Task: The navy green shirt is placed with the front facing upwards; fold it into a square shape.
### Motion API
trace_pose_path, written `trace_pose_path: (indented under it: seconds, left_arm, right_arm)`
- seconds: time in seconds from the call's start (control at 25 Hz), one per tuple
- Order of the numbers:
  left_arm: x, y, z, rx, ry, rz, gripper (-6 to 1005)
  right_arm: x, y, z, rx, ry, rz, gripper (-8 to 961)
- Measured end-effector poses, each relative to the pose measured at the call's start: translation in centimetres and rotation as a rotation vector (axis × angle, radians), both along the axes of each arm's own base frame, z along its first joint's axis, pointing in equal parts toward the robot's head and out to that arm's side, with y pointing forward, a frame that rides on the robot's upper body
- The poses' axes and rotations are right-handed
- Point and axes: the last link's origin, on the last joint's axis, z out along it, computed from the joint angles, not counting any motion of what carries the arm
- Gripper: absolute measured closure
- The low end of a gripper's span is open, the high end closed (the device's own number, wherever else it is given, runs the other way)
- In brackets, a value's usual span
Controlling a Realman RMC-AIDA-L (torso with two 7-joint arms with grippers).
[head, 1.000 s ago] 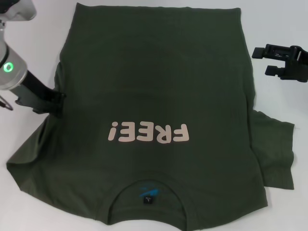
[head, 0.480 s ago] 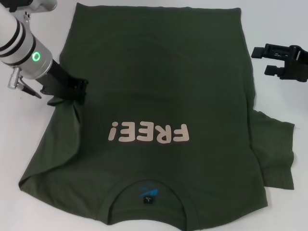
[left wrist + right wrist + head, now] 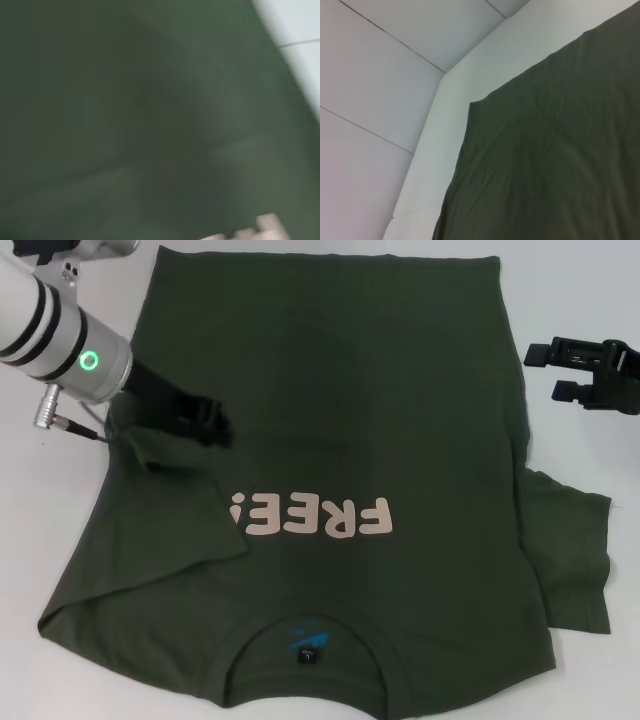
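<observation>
Navy green shirt (image 3: pixel 400 420) spread front-up across the white table (image 3: pixel 590 290), collar at the near edge, hem at the far edge. Pale pink "FREE!" print (image 3: pixel 320 518) upside down from the head camera, black neck label (image 3: pixel 308 652) with its blue mark just inside the collar.

Over on the robot's left: left gripper (image 3: pixel 205 423) low above the shirt body, just beyond the print, fingers pressed together and pinching a bunch of the shirt's left-side fabric. Left flap of cloth lying folded inward from that pinch, its slanted edge crossing the exclamation mark and hiding part of it. Lower left corner flat on the table.

On the right: right gripper (image 3: pixel 548 370) parked off the cloth, beside the shirt's right edge, fingers spread apart, nothing between them. Right sleeve (image 3: pixel 570 560) lying flat, sticking out sideways.

From the left wrist camera: mostly close, blurry green fabric (image 3: pixel 125 125), a sliver of pale print (image 3: pixel 267 225) at one corner. From the right wrist camera: a shirt corner (image 3: pixel 560 165) flat against the white tabletop (image 3: pixel 435 150).
</observation>
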Motion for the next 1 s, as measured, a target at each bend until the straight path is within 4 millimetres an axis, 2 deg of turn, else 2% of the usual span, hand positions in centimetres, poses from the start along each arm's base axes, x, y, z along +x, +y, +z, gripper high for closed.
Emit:
trace_pose_path:
  seconds: [0.12,0.28,0.4,0.64,0.8,1.0]
  left_arm:
    - [0.4,-0.8,0.6,-0.022,-0.112,-0.084,859]
    - [-1.1,-2.0,1.9,-0.004,-0.134,-0.135,782]
    - [-2.5,-4.2,1.8,-0.038,-0.146,-0.236,550]
    - [-4.6,-9.0,0.7,-0.044,-0.222,-0.428,323]
    - [-6.0,-11.1,-0.9,-0.043,-0.294,-0.471,323]
    - [-7.3,-11.9,-1.9,-0.038,-0.363,-0.408,323]
  right_arm:
    - [0.1,-0.1,-0.1,-0.01,-0.019,0.002,11]
    - [0.1,-0.1,-0.2,-0.017,-0.057,0.031,11]
    - [0.0,-0.1,0.0,-0.01,-0.085,0.073,11]
    - [-0.1,-0.5,0.1,-0.02,-0.122,0.141,11]
    - [-0.1,-0.9,0.1,-0.041,-0.134,0.16,11]
    - [0.0,-2.1,0.2,-0.144,-0.16,0.176,11]
